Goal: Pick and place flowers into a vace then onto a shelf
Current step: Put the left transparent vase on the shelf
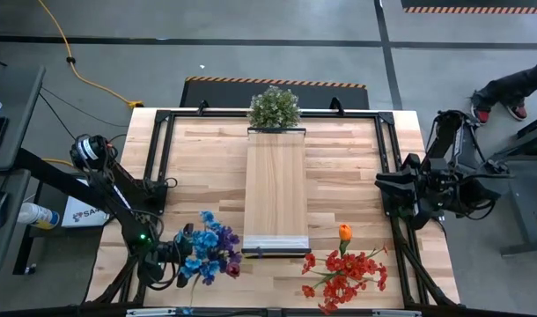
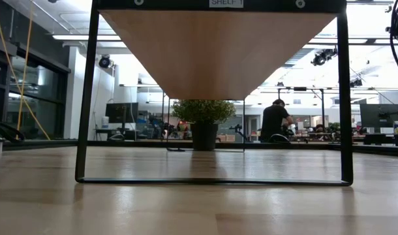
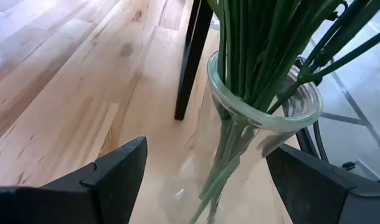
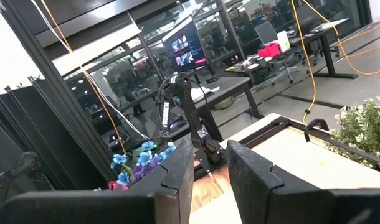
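A clear glass vase [image 3: 240, 134] stands on the tabletop near the front left, beside a black leg of the shelf frame [image 3: 191, 62]. Green stems [image 3: 258, 43] stand in it, and their blue and purple blooms [image 1: 211, 246] show from above. My left gripper [image 3: 205, 180] is open, one finger on each side of the vase's lower body. Red and orange flowers [image 1: 343, 273] stand upright on the table at the front right. The shelf [image 1: 275, 189] is a raised light-wood board in the middle. My right gripper [image 4: 210, 168] hangs raised at the right edge, slightly open and empty.
A bushy green plant [image 1: 274, 107] in a dark pot [image 2: 203, 136] stands at the shelf's far end. The shelf's black frame [image 2: 87, 98] rises around the board. A person's legs [image 1: 511, 88] show on the floor beyond the far right corner. Bare wood lies left and right of the shelf.
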